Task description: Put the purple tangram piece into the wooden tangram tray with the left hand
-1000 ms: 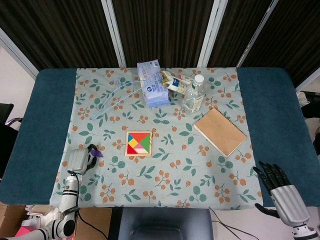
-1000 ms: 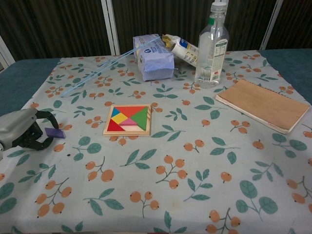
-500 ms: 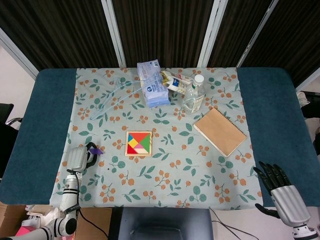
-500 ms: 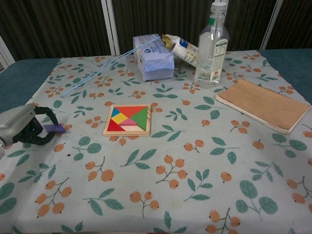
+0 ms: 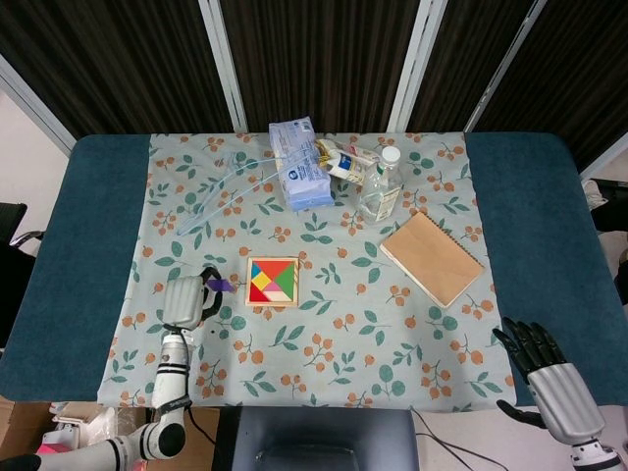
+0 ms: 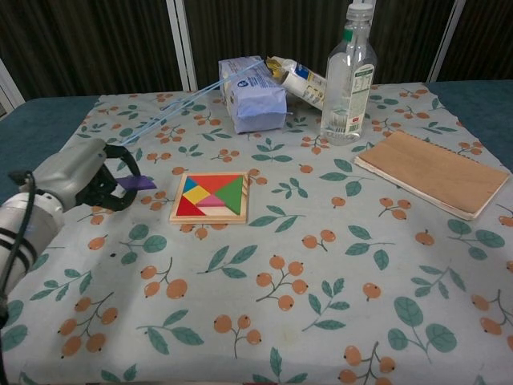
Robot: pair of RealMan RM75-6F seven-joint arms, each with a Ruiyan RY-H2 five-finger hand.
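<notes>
Chest view has the left hand (image 6: pixel 80 178) pinching the purple piece (image 6: pixel 136 183) at its fingertips, piece sticking out toward the tray (image 6: pixel 210 197), lifted off the cloth, just left of the tray and not over it yet. Head view agrees: left hand (image 5: pixel 184 299) with purple piece (image 5: pixel 221 286) near the tray (image 5: pixel 273 282) left edge, small gap between. Risks, my read: grip is only on one end of a thin flat piece, so it could pivot or slip out during the carry; tray looks nearly full of coloured pieces, and the open slot is hard to make out from here, so a wrong angle would leave the piece lying on top of the others or on the wooden rim instead of seated. Fingers coming down could also nudge the light tray across the tablecloth (image 6: pixel 304 273) or knock seated pieces loose. Right hand (image 5: pixel 549 373) sits at the near right table edge, fingers spread, holding nothing, well apart from everything. Bottle (image 6: pixel 349 76) and tissue pack (image 6: pixel 252 96) are far back, notebook is off to the right, all out of the path.
</notes>
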